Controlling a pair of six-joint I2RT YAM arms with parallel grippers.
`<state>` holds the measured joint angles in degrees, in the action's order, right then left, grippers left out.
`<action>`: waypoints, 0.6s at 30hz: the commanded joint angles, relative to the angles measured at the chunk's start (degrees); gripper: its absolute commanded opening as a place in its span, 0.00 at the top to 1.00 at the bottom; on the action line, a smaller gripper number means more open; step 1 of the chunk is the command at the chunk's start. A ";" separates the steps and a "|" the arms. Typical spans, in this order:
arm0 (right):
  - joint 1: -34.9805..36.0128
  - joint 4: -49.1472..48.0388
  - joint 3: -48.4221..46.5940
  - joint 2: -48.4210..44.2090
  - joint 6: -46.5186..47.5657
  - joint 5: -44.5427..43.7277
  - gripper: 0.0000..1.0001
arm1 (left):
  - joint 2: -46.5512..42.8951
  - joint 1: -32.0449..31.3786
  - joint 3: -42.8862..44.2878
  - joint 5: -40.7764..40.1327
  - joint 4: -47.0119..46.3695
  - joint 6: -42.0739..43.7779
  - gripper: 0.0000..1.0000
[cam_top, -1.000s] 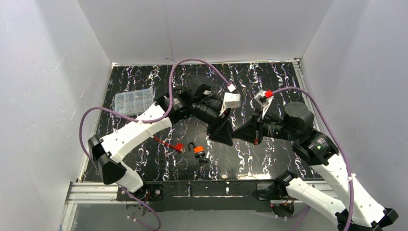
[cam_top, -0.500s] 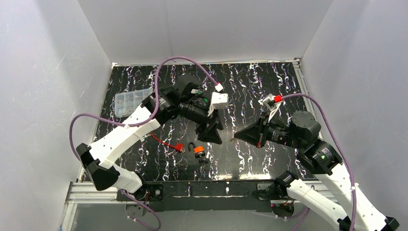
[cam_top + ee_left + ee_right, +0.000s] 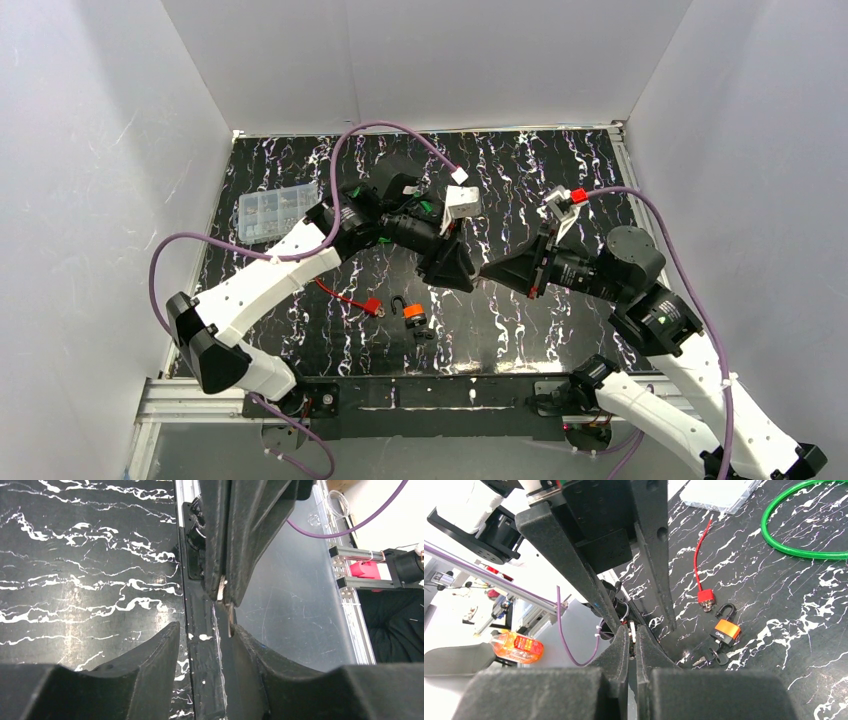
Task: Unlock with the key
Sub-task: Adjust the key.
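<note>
Looking down from overhead, where's the padlock?

Lower middle of the frame, on the black marbled table (image 3: pixel 520 330). The orange padlock (image 3: pixel 413 317) lies with its shackle raised, and black-headed keys (image 3: pixel 424 333) touch its lower side. Whether one sits in the keyhole, I can't tell. A small red lock (image 3: pixel 371 306) on a red cable lies just left of it, and a clear compartment box (image 3: pixel 277 211) sits at the upper left.

And the arms?

Both hang over the table's centre, above the padlock in the frame. The left gripper (image 3: pixel 462 280) and right gripper (image 3: pixel 488 272) are almost tip to tip.

What does the left wrist camera give?

Its own fingers (image 3: pixel 160 650) stand apart along the bottom edge, nothing between them. The other arm's fingers reach in from the top, pressed together, with a thin pale sliver at their tips. What that sliver is, I can't make out.

And the right wrist camera?

Its jaws are closed at bottom centre. The left arm's fingers spread wide just above them. The padlock lies at right of centre with the keys against it, and a green hose (image 3: pixel 824 556) loops at the upper right.
</note>
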<state>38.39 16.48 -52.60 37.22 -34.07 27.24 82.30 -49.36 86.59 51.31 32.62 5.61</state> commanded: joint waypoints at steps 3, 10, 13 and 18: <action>0.34 -4.64 0.65 0.12 -0.83 0.64 0.99 | 0.06 -0.03 0.22 6.56 -2.57 -2.35 0.68; 0.35 -4.51 0.45 0.11 -0.48 0.43 0.99 | 0.16 -0.03 0.15 8.74 -1.28 -2.26 1.00; 0.34 -3.44 -0.02 -0.09 0.11 0.13 0.99 | 0.29 -0.04 0.63 8.29 0.52 -1.15 1.00; 0.37 -1.45 -0.98 -0.57 1.36 -0.29 0.99 | 0.12 -0.03 0.55 8.28 1.74 0.23 1.00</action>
<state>38.58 15.88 -51.92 37.57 -34.04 27.19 82.97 -49.25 86.61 56.63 31.56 3.56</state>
